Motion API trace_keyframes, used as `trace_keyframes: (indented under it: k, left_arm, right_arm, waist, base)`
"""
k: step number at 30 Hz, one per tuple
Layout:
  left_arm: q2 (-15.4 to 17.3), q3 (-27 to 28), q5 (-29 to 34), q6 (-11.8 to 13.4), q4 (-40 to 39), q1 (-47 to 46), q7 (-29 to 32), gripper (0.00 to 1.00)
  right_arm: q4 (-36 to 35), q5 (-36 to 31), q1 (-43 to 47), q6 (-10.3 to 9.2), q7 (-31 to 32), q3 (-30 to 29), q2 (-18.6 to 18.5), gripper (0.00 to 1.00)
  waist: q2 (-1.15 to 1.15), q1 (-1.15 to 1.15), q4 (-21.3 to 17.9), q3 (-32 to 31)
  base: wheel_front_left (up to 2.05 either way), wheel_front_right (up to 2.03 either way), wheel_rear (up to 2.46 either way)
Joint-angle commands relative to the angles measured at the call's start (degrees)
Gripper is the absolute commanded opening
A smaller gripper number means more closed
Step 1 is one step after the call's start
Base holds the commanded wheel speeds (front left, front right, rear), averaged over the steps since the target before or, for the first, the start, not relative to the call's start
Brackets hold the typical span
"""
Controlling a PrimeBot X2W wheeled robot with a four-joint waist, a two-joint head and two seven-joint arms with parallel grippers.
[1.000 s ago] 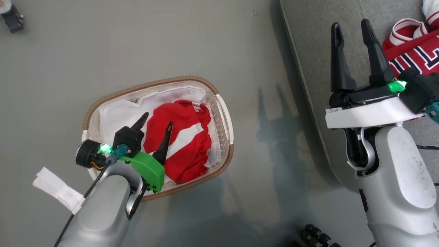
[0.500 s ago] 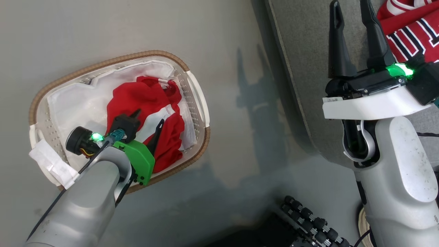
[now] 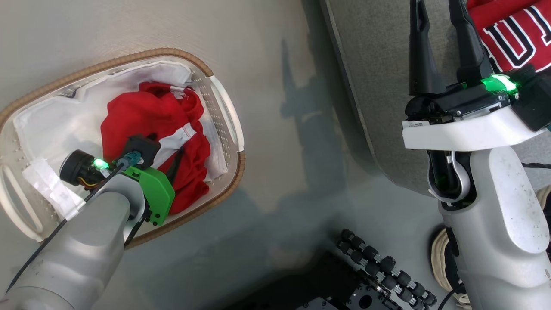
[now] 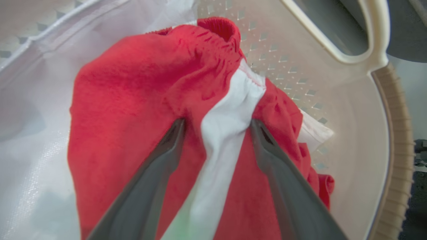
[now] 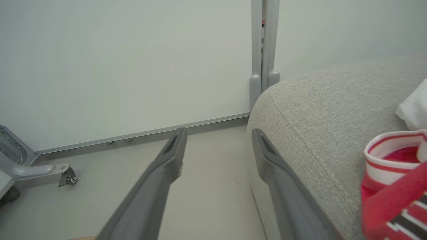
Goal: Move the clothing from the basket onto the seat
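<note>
A crumpled red garment (image 4: 126, 100) lies in an oval white perforated plastic basket (image 3: 226, 107) with a brown woven-look rim, on a smooth grey floor (image 3: 280, 51). Its broad white stripe runs lengthwise between the parted fingers of the left gripper (image 4: 217, 122), tips pressing the fabric. The right gripper (image 5: 219, 131), fingers apart and empty, hangs at the edge of the grey upholstered seat (image 3: 379, 64), where a lettered red jersey (image 3: 512, 34) lies.

Glossy grey floor (image 3: 275, 38); white wall (image 5: 116, 60), grey skirting (image 5: 143, 136); wheeled frame (image 5: 36, 170), possibly cart.
</note>
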Motion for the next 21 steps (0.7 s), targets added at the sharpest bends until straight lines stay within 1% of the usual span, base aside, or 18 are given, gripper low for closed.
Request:
trace_keyframes:
  k: [1, 7, 12, 17, 18, 19, 20, 21]
  left_arm:
    - [0.5, -0.8, -0.8, -0.1, 0.3, -1.1, -0.1, 1.00]
    - [0.5, -4.3, -2.9, -0.1, 2.2, -2.6, 0.8, 1.00]
    - [-0.3, -6.4, -4.8, -0.1, 3.4, -3.6, 1.9, 1.00]
    - [-0.4, -8.1, -5.3, -0.1, 3.4, -4.2, 2.7, 1.00]
    - [-0.4, -8.4, -5.5, -0.1, 3.4, -4.1, 3.1, 0.97]
    - [-0.3, -8.6, -5.8, -0.1, 3.3, -3.9, 3.5, 0.78]
    - [-0.2, -8.8, -6.0, -0.1, 3.2, -3.9, 3.8, 0.51]
    - [-0.2, -9.0, -6.4, -0.1, 3.1, -3.7, 4.2, 0.34]
  right_arm:
    - [-0.3, 0.3, -0.8, -0.07, -0.1, 0.1, -0.1, 1.00]
    - [-0.6, 0.9, -0.4, -0.07, -0.1, 0.6, -0.1, 1.00]
    - [-0.6, 1.0, 0.2, -0.07, -0.1, 0.5, -0.1, 1.00]
    - [-0.6, 1.1, 0.5, -0.08, -0.1, 0.4, -0.1, 1.00]
    - [-0.7, 1.1, 0.6, -0.08, -0.1, 0.5, -0.1, 1.00]
    - [-0.7, 1.1, 0.7, -0.08, -0.1, 0.6, -0.1, 1.00]
    - [-0.8, 1.1, 0.7, -0.08, -0.1, 0.6, -0.1, 1.00]
    - [-0.7, 1.1, 0.7, -0.07, -0.1, 0.6, -0.1, 1.00]
  waist:
    - [0.00, -0.01, -0.4, 0.5]
    - [0.00, -0.01, -0.9, 1.1]
    - [0.00, -0.01, -0.7, 1.3]
    - [0.00, -0.01, -0.5, 1.3]
    - [0.00, -0.01, -0.5, 1.3]
    - [0.00, -0.01, -0.5, 1.3]
    - [0.00, -0.01, -0.4, 1.2]
    - [0.00, -0.01, -0.4, 1.2]
  base:
    - [0.00, 0.00, 0.00]
    - [0.00, 0.00, 0.00]
    - [0.00, 0.00, 0.00]
    - [0.00, 0.00, 0.00]
    - [0.00, 0.00, 0.00]
    - [0.00, 0.00, 0.00]
    - [0.00, 0.00, 0.00]
    - [0.00, 0.00, 0.00]
